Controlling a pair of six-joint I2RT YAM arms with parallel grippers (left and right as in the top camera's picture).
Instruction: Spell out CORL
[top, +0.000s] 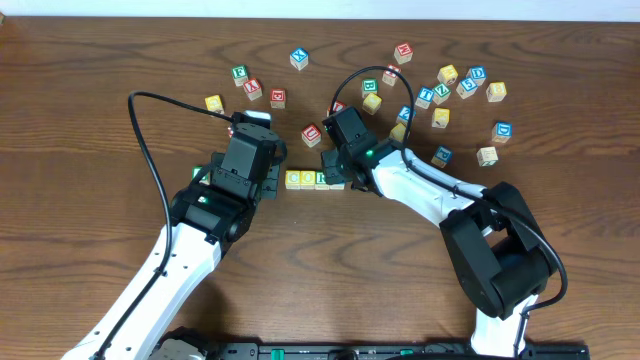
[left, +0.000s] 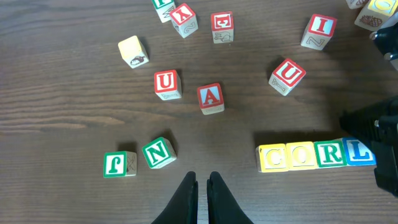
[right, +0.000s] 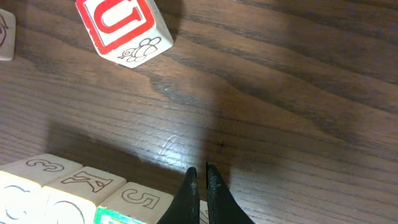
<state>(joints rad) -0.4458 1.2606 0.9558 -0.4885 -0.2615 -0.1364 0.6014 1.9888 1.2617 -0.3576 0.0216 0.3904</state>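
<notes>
A row of letter blocks lies on the wooden table. In the left wrist view it reads yellow C (left: 272, 157), yellow O (left: 301, 155), green R (left: 330, 153), blue L (left: 359, 151), all touching. The row also shows in the overhead view (top: 308, 180). My left gripper (left: 202, 180) is shut and empty, left of the row and apart from it (top: 272, 186). My right gripper (right: 200, 173) is shut and empty. It sits at the row's right end, just over the last block (top: 333, 172). Tops of the row's blocks (right: 134, 198) show at the lower left in the right wrist view.
Loose blocks lie near the left gripper: green N (left: 158, 152), green J (left: 118, 164), red U (left: 167, 83), red A (left: 211, 98). Another red U (left: 287, 75) lies just behind the row (right: 122, 28). Many more blocks are scattered at the far right (top: 460, 90).
</notes>
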